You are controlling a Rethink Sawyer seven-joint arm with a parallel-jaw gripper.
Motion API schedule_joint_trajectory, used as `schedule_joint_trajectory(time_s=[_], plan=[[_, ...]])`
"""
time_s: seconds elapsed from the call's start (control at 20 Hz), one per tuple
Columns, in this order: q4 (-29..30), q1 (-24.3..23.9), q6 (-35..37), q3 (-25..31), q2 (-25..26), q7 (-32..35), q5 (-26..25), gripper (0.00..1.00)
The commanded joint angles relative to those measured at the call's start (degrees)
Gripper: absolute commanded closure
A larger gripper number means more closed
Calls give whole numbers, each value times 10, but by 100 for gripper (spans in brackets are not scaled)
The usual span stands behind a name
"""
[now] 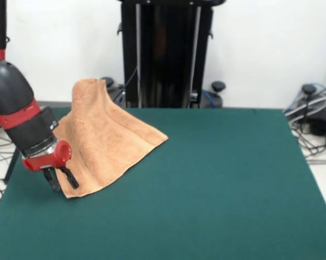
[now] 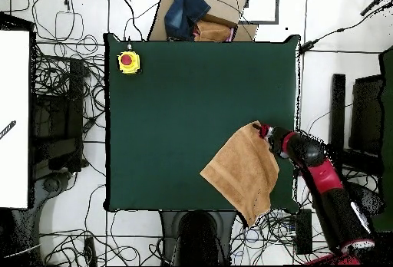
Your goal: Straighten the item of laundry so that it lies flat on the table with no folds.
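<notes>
The orange-tan towel point(image 1: 106, 138) lies at the table's point(image 1: 217, 184) left side in the front view. It is wrinkled, and its far part rises in a peak past the table's far edge. In the overhead view the towel point(image 2: 242, 172) sits at the lower right and reaches beyond the table's point(image 2: 192, 110) bottom edge. My gripper point(image 1: 65, 187) is low over the table at the towel's near left corner, with its fingers apart and the towel's edge beside them. It also shows in the overhead view point(image 2: 263, 132) at the towel's upper corner.
A yellow box with a red button point(image 2: 129, 62) stands at the table's upper left corner in the overhead view. A cardboard box with blue cloth point(image 2: 196, 14) lies beyond the top edge. The black pedestal point(image 1: 165, 54) stands behind the table. Cables lie on the floor.
</notes>
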Motion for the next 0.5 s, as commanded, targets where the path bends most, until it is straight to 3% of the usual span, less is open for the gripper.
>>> schedule_joint_trajectory(time_s=[0.05,0.3,0.5], plan=[[-53,12,20,41,119,-168,-62,0],[-64,13,66,55,135,-215,-48,0],[-76,21,153,61,157,-274,-22,0]])
